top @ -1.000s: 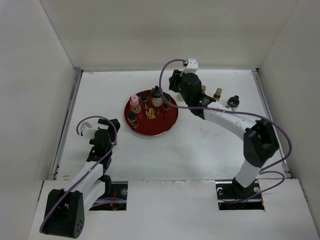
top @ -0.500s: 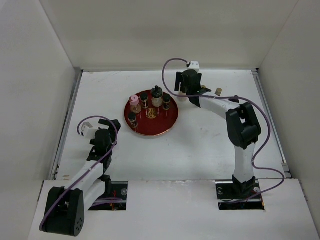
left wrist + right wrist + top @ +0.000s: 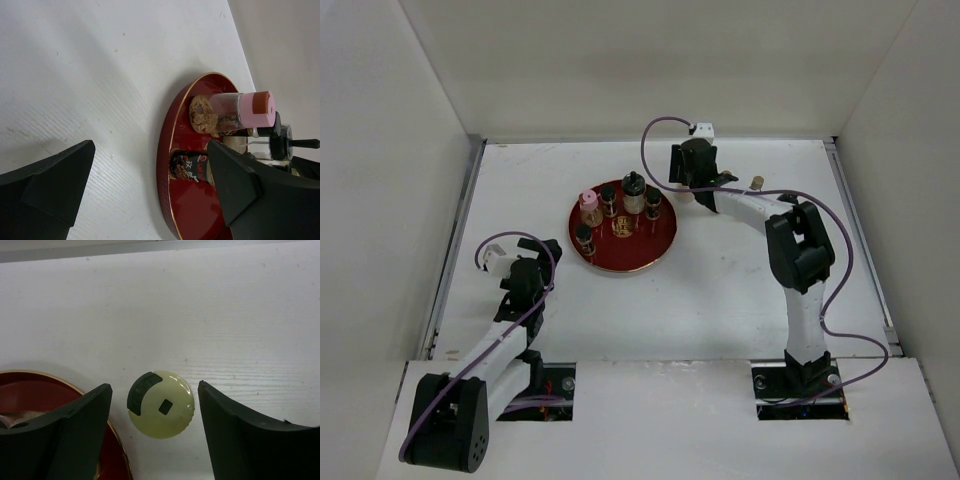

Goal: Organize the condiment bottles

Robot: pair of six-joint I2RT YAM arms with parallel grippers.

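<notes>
The red round tray point(image 3: 655, 250) holds several bottles: a pink-capped one point(image 3: 588, 205), a tall dark-capped one point(image 3: 633, 190) and three small dark ones point(image 3: 584, 237). My right gripper point(image 3: 692, 172) hangs just right of the tray's far edge. In the right wrist view it point(image 3: 154, 387) is open, with a cream-capped bottle point(image 3: 161, 404) upright on the table between its fingers, apart from both. A slim amber bottle point(image 3: 756, 185) stands to its right. My left gripper point(image 3: 520, 262) is open and empty, left of the tray; it point(image 3: 150, 150) faces the pink-capped bottle point(image 3: 235, 107) and a dark-labelled jar point(image 3: 189, 166).
The tray's gold rim point(image 3: 117, 450) lies just left of the cream-capped bottle. White walls close in the table on the left, back and right. My right arm's elbow point(image 3: 800, 235) stands over the right part of the table.
My right arm has folded so its elbow moved left and back, now covering a dark-capped bottle at the right. Its gripper stayed by the tray's far right edge. The left arm has not moved.
</notes>
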